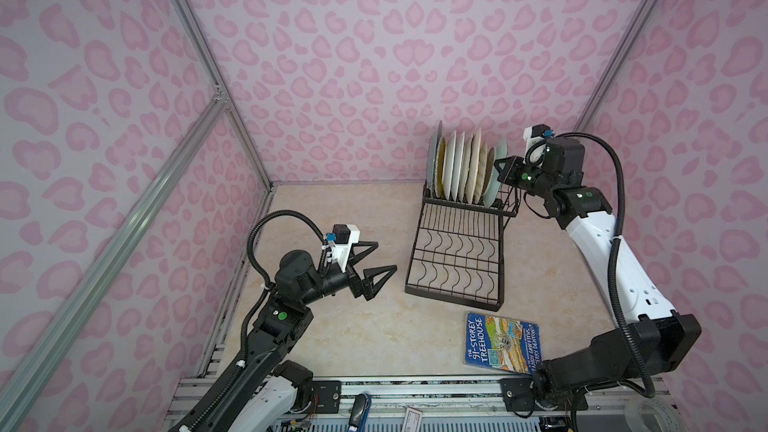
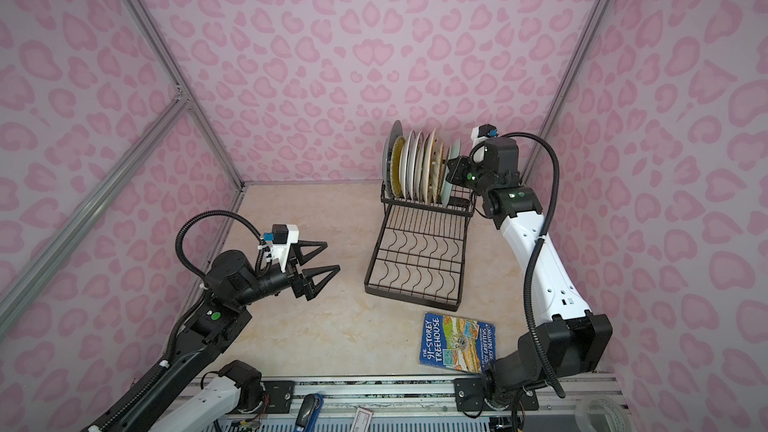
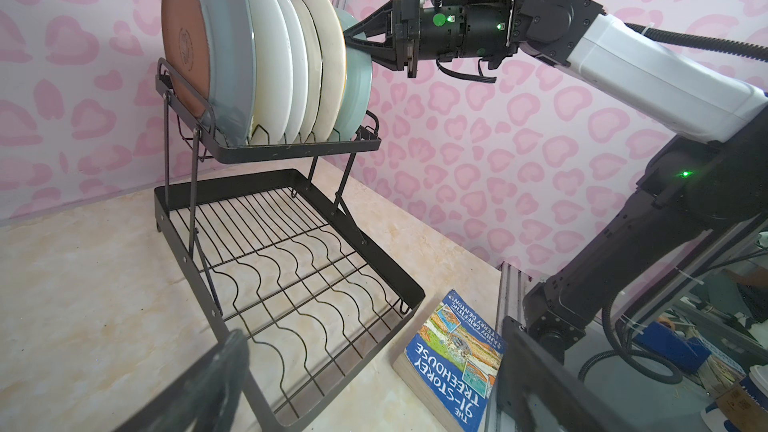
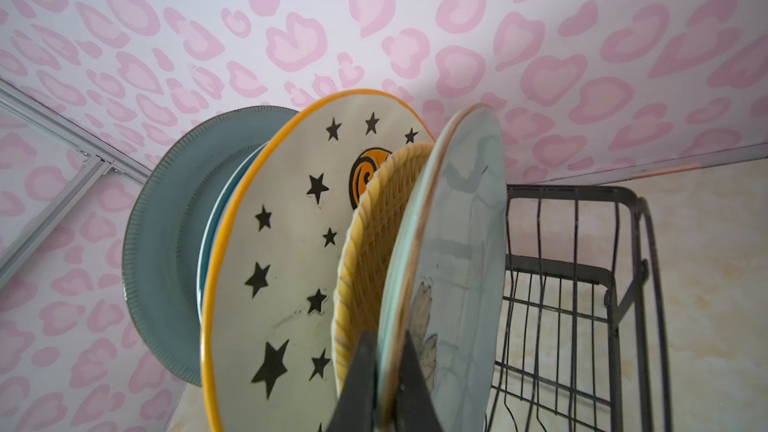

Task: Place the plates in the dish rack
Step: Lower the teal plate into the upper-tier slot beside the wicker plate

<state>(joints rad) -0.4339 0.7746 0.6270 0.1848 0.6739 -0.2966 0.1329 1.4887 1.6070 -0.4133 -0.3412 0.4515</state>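
top view, eight plates point(image 1: 451, 168), one dish rack point(image 1: 452, 300)

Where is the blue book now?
In both top views the book lies flat just in front of the dish rack, by the right arm's base.

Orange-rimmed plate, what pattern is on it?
Orange-rimmed plate: black stars on white; best in right wrist view.

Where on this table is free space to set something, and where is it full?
Free: tabletop between the left gripper and the dish rack; the rack's lower tray. Crowded: the raised basket, full of plates, right gripper shut on the pale green plate.
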